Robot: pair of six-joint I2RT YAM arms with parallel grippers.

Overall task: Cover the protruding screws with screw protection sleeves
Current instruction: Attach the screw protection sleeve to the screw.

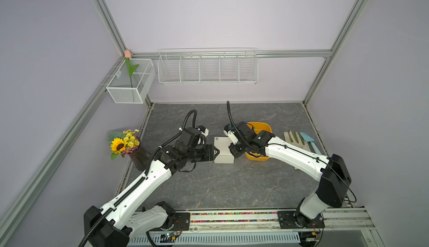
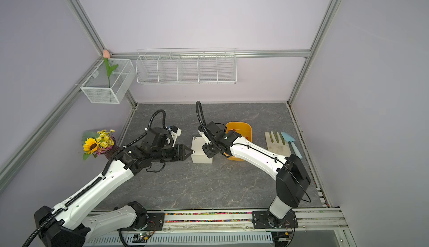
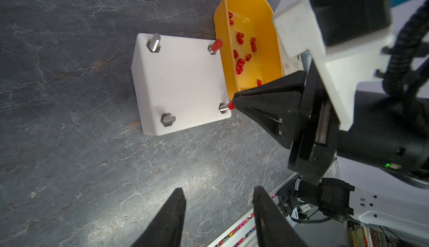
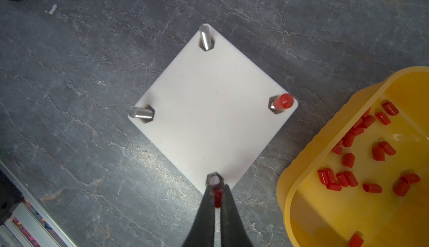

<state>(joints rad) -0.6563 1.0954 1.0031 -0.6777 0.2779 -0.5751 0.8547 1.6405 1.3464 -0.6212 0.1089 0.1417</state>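
The white box (image 1: pixel 222 150) stands mid-table with protruding screws at its top corners. Two screws (image 4: pixel 204 35) (image 4: pixel 140 113) are bare. A third wears a red sleeve (image 4: pixel 283 102). My right gripper (image 4: pixel 217 186) is shut on another screw protection sleeve (image 4: pixel 217 198), held end-on at the tip of the fourth screw (image 3: pixel 223 107). The left gripper (image 3: pixel 219 190) is open and empty beside the box's left side, its tip (image 1: pixel 216 151) close to the box. Several loose red sleeves (image 4: pixel 348 178) lie in the yellow tray (image 4: pixel 301 155) right of the box.
A vase of flowers (image 1: pixel 126 146) stands at the table's left edge. A pale board with green pieces on it and a blue trowel (image 1: pixel 306 139) lie at the right, past the tray. Wire baskets (image 1: pixel 207 68) hang on the back wall. A rail (image 1: pixel 232 218) runs along the front.
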